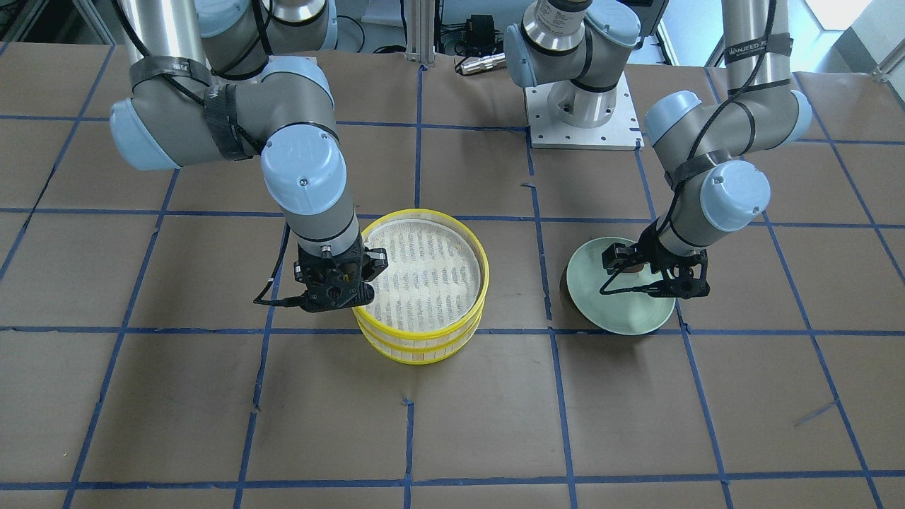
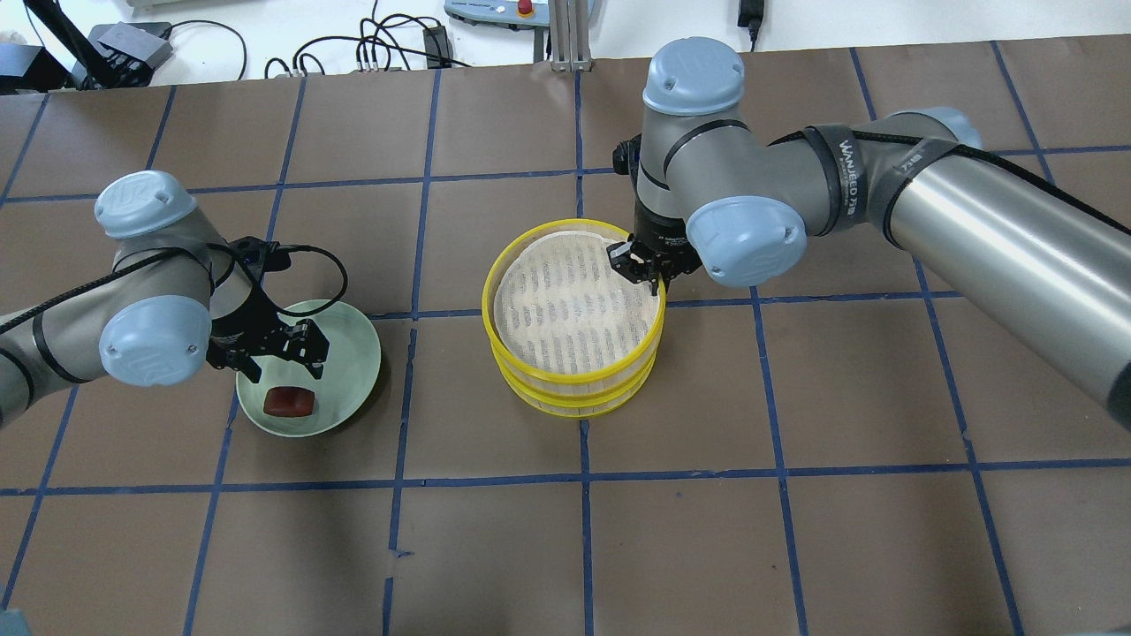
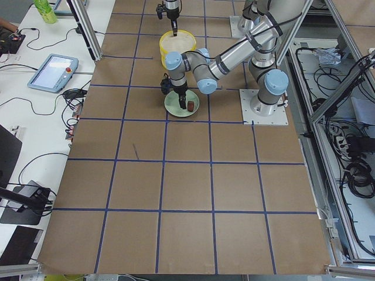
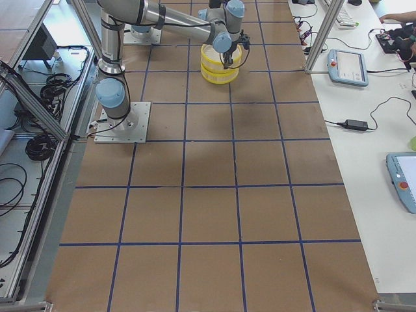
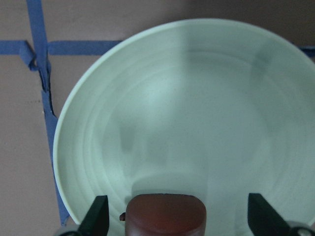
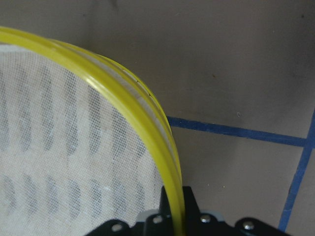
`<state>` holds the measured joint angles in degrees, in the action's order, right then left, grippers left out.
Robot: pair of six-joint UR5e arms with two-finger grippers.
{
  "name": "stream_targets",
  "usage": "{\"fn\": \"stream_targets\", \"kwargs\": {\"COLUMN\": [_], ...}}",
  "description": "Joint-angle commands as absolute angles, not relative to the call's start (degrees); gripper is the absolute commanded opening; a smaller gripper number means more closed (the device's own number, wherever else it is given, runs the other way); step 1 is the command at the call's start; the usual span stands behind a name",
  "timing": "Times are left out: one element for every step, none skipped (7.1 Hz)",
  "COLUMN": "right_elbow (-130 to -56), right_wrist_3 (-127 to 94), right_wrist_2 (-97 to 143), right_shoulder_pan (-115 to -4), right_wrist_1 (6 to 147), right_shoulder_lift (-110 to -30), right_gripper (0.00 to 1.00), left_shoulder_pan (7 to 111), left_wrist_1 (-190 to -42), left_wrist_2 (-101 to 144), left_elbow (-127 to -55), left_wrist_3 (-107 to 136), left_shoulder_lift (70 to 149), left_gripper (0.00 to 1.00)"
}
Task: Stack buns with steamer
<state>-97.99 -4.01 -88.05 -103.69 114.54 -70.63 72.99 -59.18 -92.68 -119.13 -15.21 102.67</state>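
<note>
1. Brown-papered tabletop [image 2: 795, 530], gridded in blue tape. Yellow two-tier steamer [image 2: 574, 402] stands mid-table; pale green plate [image 2: 353, 371] sits well apart, on the robot's left.
2. Reddish-brown bun [image 2: 290, 401] lies flat in the plate, off-centre towards the robot. The white bun shows in no view.
3. Left gripper [image 2: 283, 358] hangs over the plate with its jaws wide. In the wrist view, its fingers [image 5: 98, 216] flank the bun with clear gaps on both sides.
4. Right gripper [image 2: 638, 269] is at the steamer's top rim. The jaws are narrow and astride the yellow hoop, apparently pinching it.
5. Handling, as a judgement: the bun is light and soft, and its smooth skin looks likely to slip or dent. Take it low on opposite sides with a gentle squeeze.
6. Orientation: the bun's long axis runs roughly left to right in the overhead view, about in line with the open jaws. They would probably close on its ends.
</note>
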Motion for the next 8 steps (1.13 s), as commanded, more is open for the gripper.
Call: {"fn": "stream_targets", "kwargs": {"right_elbow": [-99.1,-99.1,-99.4,-99.5,-99.8,-99.9,-99.9,-99.5], "right_wrist_3": [-4.0,-4.0,-4.0,-4.0,-3.3,-3.3,-3.4,-3.2], "right_wrist_2": [-88.0,-88.1,-88.1,-88.2,-88.8,-88.5,-88.2,-88.2], "right_shoulder_pan": [-103.7,-103.7,-103.7,-103.7,-103.7,-103.7,-103.7,-103.6], "right_wrist_1": [116.7,116.9,117.0,116.9,116.9,116.8,116.9,117.0], "right_shoulder_lift": [-70.2,-70.2,-70.3,-70.2,-70.2,-70.3,-70.3,-70.7], "right_gripper": [0.07,0.07,0.07,0.11,0.66,0.99,1.00,1.00], "left_shoulder_pan": [72.9,72.9,72.9,73.0,73.6,74.5,75.9,77.2], "left_wrist_1": [-59.8,-59.9,-59.9,-59.5,-61.2,-64.9,-68.7,-72.4], "left_wrist_2": [-93.0,-93.0,-92.8,-92.7,-92.6,-92.2,-91.2,-90.7], "left_elbow": [-119.2,-119.6,-119.1,-118.0,-116.1,-114.0,-110.6,-106.7], "left_wrist_3": [-15.7,-15.6,-14.9,-14.9,-14.0,-11.6,-9.3,-8.0], "left_shoulder_lift": [103.4,103.4,102.6,101.8,100.1,97.7,96.5,96.6], "left_gripper": [0.16,0.03,0.02,0.01,0.01,0.01,0.01,0.01]}}
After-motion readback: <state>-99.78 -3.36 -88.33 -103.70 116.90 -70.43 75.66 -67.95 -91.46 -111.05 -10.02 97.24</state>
